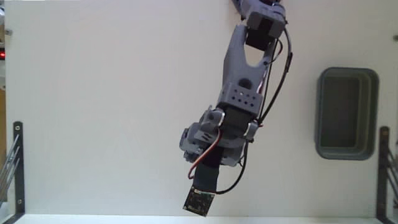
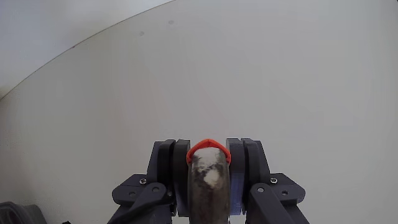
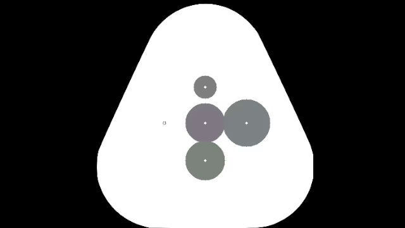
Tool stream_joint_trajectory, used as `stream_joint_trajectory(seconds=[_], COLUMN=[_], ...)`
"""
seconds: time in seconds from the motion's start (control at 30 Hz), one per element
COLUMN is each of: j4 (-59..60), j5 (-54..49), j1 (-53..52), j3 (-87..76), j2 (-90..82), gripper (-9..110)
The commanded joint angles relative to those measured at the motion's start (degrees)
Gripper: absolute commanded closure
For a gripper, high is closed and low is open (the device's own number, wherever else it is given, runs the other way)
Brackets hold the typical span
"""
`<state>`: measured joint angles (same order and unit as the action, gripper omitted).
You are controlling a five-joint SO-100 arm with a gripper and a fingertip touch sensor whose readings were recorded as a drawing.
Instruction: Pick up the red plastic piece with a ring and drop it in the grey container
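With the small red plastic piece with a greyish ring (image 2: 208, 163) clamped between the gripper's (image 2: 208, 180) dark jaws at the wrist view's bottom centre, the arm is standing still, away from the dark grey rounded-rectangular tub (image 1: 347, 113) at the fixed view's right.

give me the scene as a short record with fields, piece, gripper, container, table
piece: red plastic piece with a ring, held between the gripper fingers in the wrist view
gripper: gripper shut on the piece, above bare table; hidden under the arm in the fixed view
container: grey container at right in the fixed view, apart from the arm, looks empty
table: white table
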<state>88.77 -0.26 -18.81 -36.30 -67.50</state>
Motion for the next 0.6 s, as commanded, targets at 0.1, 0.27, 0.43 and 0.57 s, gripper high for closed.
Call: stream_joint_trajectory(seconds=[0.1, 0.27, 0.43, 0.57], j4=[1.20, 1.20, 1.11, 0.93], j5=[0.26, 0.26, 0.26, 0.26], j1=[-0.56, -0.55, 0.10, 1.34], j3=[2.33, 2.32, 1.96, 1.26], j2=[-2.05, -2.05, -2.32, -2.83], gripper=[75, 75, 75, 75])
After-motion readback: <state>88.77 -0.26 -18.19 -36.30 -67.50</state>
